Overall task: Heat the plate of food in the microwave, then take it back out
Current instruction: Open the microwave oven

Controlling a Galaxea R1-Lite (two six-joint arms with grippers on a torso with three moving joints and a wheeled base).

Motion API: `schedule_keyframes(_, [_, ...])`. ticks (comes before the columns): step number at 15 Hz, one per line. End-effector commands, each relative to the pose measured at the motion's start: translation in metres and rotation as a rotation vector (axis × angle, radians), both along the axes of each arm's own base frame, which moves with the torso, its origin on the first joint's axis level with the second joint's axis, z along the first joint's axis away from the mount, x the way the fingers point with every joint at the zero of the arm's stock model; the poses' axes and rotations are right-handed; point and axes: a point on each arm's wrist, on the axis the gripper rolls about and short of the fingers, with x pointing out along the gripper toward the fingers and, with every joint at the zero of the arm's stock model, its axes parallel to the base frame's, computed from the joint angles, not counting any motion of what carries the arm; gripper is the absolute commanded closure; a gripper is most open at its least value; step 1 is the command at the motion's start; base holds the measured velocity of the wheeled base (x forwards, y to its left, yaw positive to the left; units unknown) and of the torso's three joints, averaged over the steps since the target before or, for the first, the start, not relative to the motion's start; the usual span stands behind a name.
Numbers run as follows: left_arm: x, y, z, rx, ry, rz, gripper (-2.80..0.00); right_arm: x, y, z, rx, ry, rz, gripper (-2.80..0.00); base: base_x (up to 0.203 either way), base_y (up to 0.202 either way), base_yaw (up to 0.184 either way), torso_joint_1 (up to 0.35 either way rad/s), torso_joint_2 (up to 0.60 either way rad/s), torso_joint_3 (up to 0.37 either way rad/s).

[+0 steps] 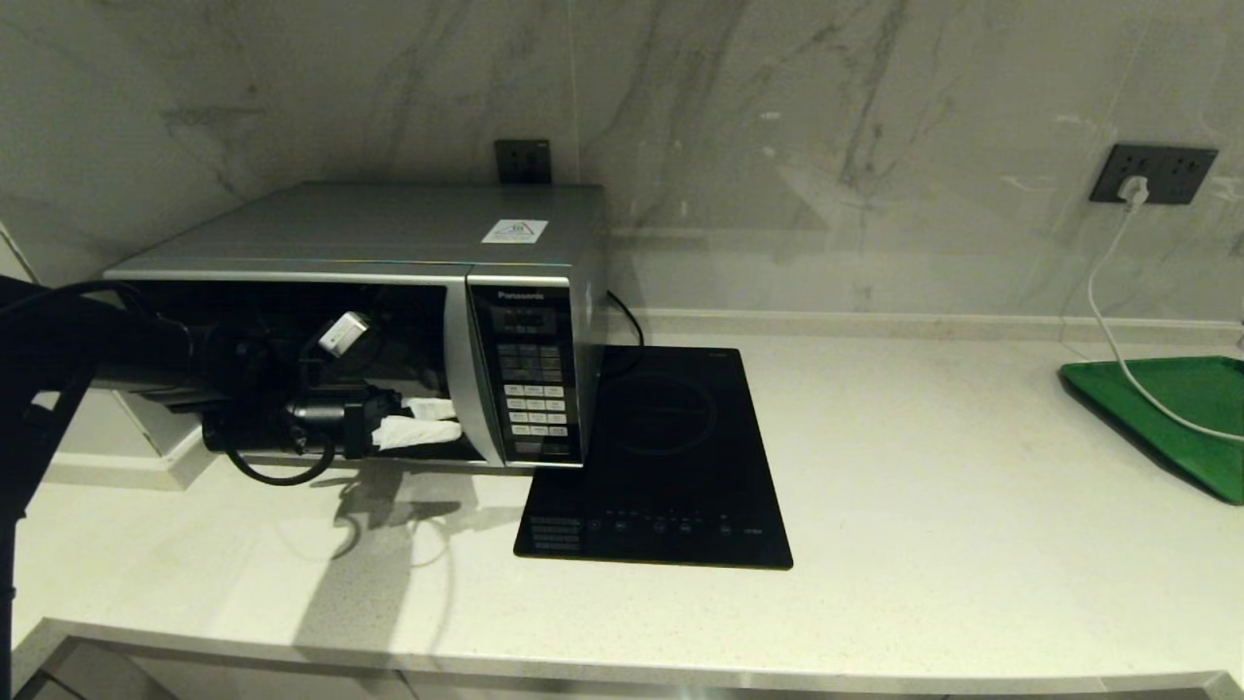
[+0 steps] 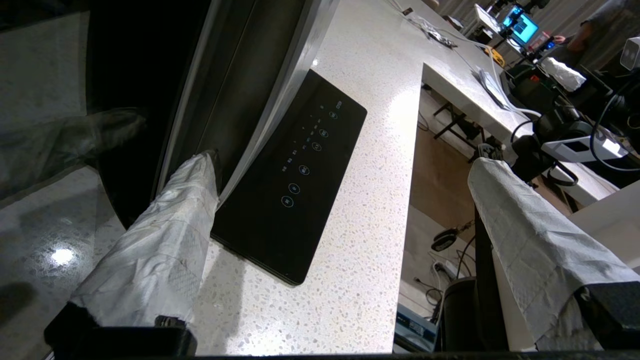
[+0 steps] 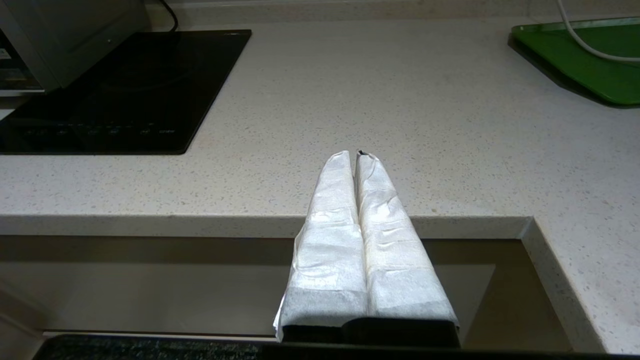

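Observation:
The silver Panasonic microwave [image 1: 389, 243] stands at the back left of the counter, its dark glass door [image 1: 292, 331] looking shut and its keypad [image 1: 533, 389] to the right of the door. My left gripper [image 1: 432, 420] hangs in front of the door's right edge, open. In the left wrist view the left gripper [image 2: 345, 162] is spread wide, and one paper-wrapped fingertip [image 2: 205, 162] rests against the door's edge strip. The plate of food is out of view. My right gripper [image 3: 356, 155] is shut on nothing and sits low before the counter's front edge.
A flat black induction hob [image 1: 671, 457] lies right of the microwave, touching its front corner. A green tray [image 1: 1176, 413] sits at the far right, with a white cable [image 1: 1108, 331] running over it from a wall socket [image 1: 1152, 175].

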Motion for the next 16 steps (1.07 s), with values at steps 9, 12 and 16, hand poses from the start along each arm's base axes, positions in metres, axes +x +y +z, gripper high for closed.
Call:
schedule_keyframes(9, [-0.034,0.037,0.000,-0.026,0.228,0.104,-2.80,0.000,0.000,0.000,0.000,-0.001,0.002,0.00,0.000,0.000,0.000,0.000,0.00,0.000])
schedule_keyframes(12, [-0.033,0.041,-0.004,-0.013,0.218,0.114,-2.80,0.000,0.000,0.000,0.000,-0.001,0.000,0.00,0.000,0.000,0.000,0.000,0.00,0.000])
schedule_keyframes(16, [-0.014,0.030,-0.009,0.028,0.074,0.075,-2.80,0.000,0.000,0.000,0.000,-0.001,0.001,0.00,0.000,0.000,0.000,0.000,0.00,0.000])
